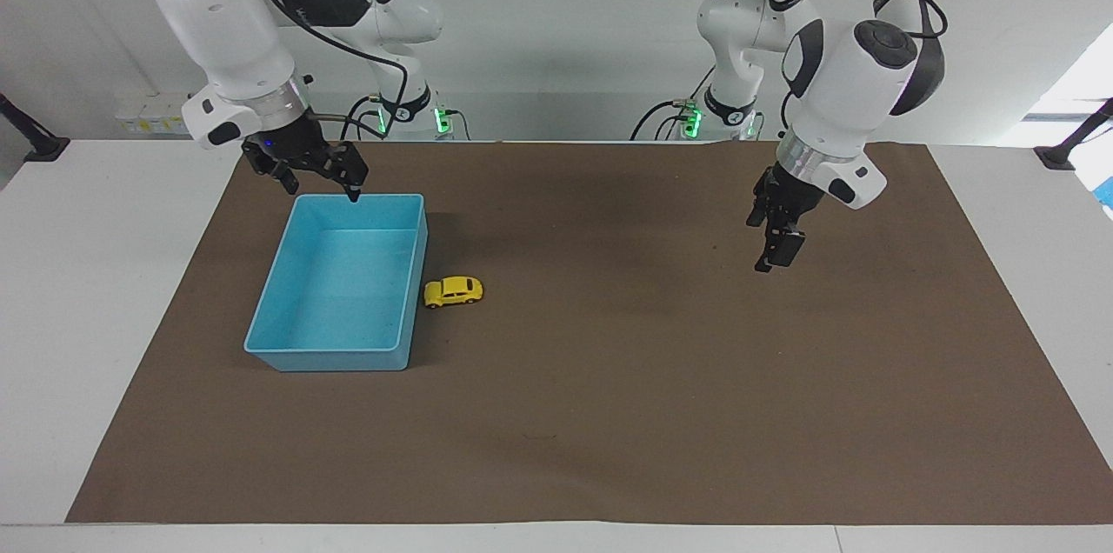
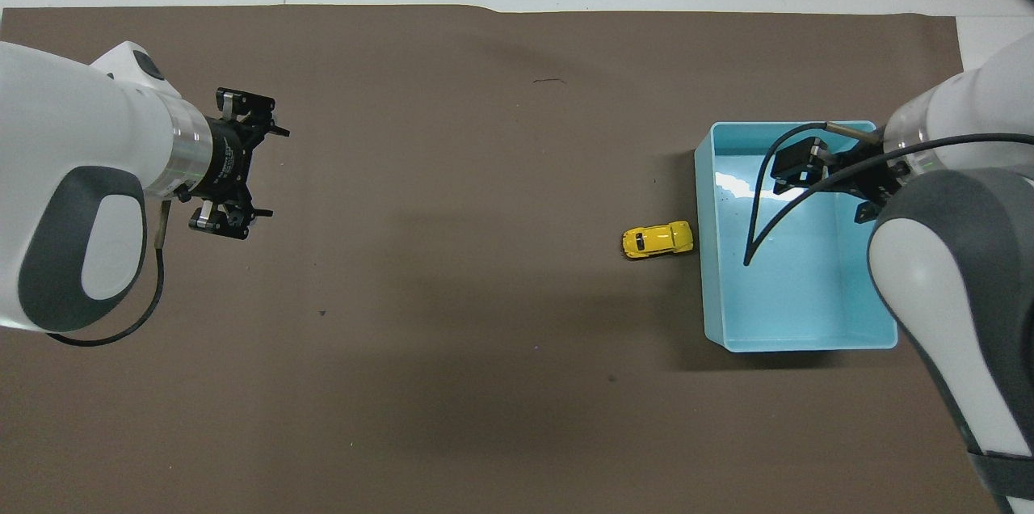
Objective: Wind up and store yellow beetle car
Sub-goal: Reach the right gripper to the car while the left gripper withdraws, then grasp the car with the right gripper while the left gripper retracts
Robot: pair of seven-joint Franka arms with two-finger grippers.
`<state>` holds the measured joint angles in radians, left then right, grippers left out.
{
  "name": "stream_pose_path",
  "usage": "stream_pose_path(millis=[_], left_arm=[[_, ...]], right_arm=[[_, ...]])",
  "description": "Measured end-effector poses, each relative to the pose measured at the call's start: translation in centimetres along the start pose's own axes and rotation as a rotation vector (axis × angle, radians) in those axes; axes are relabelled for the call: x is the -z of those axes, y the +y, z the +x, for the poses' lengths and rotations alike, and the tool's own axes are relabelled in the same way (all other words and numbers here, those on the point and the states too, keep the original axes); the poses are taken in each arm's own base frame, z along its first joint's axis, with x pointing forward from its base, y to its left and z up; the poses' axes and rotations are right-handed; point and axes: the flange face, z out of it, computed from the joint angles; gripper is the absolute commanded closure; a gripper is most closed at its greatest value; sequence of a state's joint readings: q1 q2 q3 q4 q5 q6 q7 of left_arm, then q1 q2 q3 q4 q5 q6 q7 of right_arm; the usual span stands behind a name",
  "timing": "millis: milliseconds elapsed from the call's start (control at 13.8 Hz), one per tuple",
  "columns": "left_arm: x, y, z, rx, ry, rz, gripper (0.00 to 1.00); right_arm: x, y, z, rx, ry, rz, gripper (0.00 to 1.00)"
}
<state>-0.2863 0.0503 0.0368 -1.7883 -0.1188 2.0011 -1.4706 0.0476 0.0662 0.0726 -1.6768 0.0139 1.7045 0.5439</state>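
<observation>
The yellow beetle car (image 1: pixel 453 291) stands on the brown mat with its nose against the outer side wall of the blue bin (image 1: pixel 339 359), on the side toward the left arm's end. It also shows in the overhead view (image 2: pixel 658 239), next to the bin (image 2: pixel 704 271). My right gripper (image 1: pixel 320 186) is open and empty, raised over the inside of the bin; it shows in the overhead view too (image 2: pixel 824 187). My left gripper (image 1: pixel 776 262) is open and empty, raised over bare mat well away from the car toward the left arm's end (image 2: pixel 262 172).
The brown mat (image 1: pixel 609 414) covers most of the white table (image 1: pixel 87 275). The bin holds nothing. A cable loops from the right wrist over the bin (image 2: pixel 755 231).
</observation>
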Motion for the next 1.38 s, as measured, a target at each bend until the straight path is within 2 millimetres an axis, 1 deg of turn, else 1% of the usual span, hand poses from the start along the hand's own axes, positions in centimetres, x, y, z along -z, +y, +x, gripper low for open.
stream_pose_path(millis=[145,290,653,798,870,943,1088,1160,1378], left_arm=[[1.9,0.3,0.3,-0.104,0.000,-0.004,0.00],[3.1,0.3,1.1,-0.219,-0.001,0.009,0.00],[3.0,-0.2,1.6,-0.444,-0.016,0.053,0.00],[2.9,-0.6,2.0,-0.607,-0.032,0.078,0.00],[2.9,-0.7,2.3,-0.694,-0.040,0.088,0.00],[2.9,-1.0,2.7,-0.772,-0.049,0.099,0.00],[3.1,-1.5,4.2,-0.895,-0.064,0.116,0.00],[3.5,-1.8,5.2,-0.952,-0.064,0.118,0.00],[4.2,-2.3,7.6,-1.084,-0.047,0.126,0.00]], right_arm=[[-1.1,-1.4,-0.4,-0.149,-0.005,-0.004,0.00],[-2.4,-2.6,-0.3,-0.303,-0.001,-0.002,0.00],[-6.1,-5.3,0.1,-0.572,0.000,-0.020,0.00],[-7.3,-6.2,0.0,-0.624,0.008,-0.020,0.00],[-8.0,-6.9,-0.4,-0.652,0.024,-0.019,0.00],[-9.0,-7.7,-1.0,-0.694,0.046,-0.019,0.00],[-11.4,-9.0,-2.3,-0.766,0.071,-0.017,0.00],[-12.7,-9.4,-2.8,-0.796,0.072,-0.017,0.00],[-15.1,-10.1,-3.6,-0.939,0.091,-0.005,0.00]])
